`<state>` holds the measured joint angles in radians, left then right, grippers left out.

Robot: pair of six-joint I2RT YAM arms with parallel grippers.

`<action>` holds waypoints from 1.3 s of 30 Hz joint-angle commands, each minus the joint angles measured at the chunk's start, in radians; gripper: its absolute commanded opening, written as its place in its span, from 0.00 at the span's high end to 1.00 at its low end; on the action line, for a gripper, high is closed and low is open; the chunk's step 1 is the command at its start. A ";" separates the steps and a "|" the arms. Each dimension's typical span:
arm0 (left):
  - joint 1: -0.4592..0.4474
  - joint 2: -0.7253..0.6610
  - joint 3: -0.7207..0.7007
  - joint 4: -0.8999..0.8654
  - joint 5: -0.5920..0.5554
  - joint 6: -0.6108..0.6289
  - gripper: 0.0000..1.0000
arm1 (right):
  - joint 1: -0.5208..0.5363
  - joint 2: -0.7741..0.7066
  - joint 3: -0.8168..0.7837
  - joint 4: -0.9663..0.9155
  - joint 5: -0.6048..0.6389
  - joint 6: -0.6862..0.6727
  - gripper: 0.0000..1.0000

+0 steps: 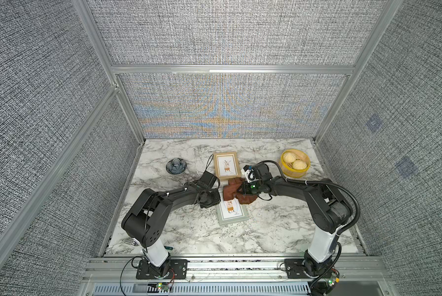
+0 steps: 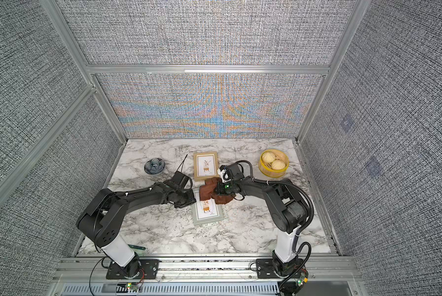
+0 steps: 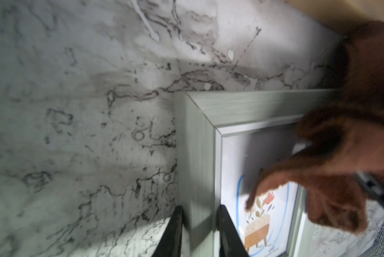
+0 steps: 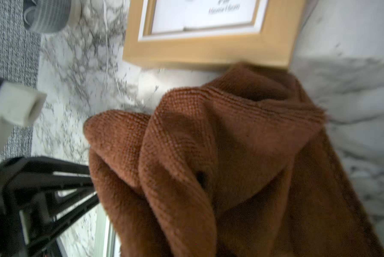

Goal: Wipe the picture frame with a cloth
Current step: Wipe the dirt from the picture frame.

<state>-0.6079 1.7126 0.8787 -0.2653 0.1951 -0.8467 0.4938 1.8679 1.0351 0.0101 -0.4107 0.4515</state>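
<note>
Your right gripper (image 1: 241, 191) is pinching tight on the cloth (image 1: 230, 192). The cloth is lying bunched over the far end of the grey frame (image 1: 232, 214) near the middle of the table (image 1: 189, 230), and its far edge is touching the near corner of the tan frame (image 1: 226, 164). Your left gripper (image 3: 200, 233) is clamping narrowly on the grey frame's left side rail, with one finger (image 3: 172, 233) sitting outside the rail and the other on the glass side.
</note>
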 commanded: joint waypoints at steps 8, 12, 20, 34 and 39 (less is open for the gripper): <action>0.005 0.003 -0.004 -0.195 -0.128 0.031 0.89 | -0.011 0.066 0.045 0.054 -0.007 0.035 1.00; 0.005 0.007 0.012 -0.219 -0.139 0.010 0.89 | 0.005 0.001 -0.073 -0.011 0.004 0.006 1.00; 0.004 0.033 0.007 -0.215 -0.129 -0.059 0.89 | 0.074 -0.239 -0.392 -0.053 -0.017 -0.027 1.00; 0.005 0.009 -0.014 -0.187 -0.146 -0.055 0.90 | 0.063 -0.235 -0.367 -0.009 0.058 -0.057 1.00; 0.005 -0.001 -0.014 -0.185 -0.151 -0.041 0.90 | 0.016 -0.100 -0.208 0.092 0.057 -0.016 1.00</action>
<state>-0.6075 1.6985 0.8825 -0.2813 0.1787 -0.8871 0.5243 1.7180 0.7822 0.1379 -0.4946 0.4240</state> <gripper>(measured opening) 0.242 0.084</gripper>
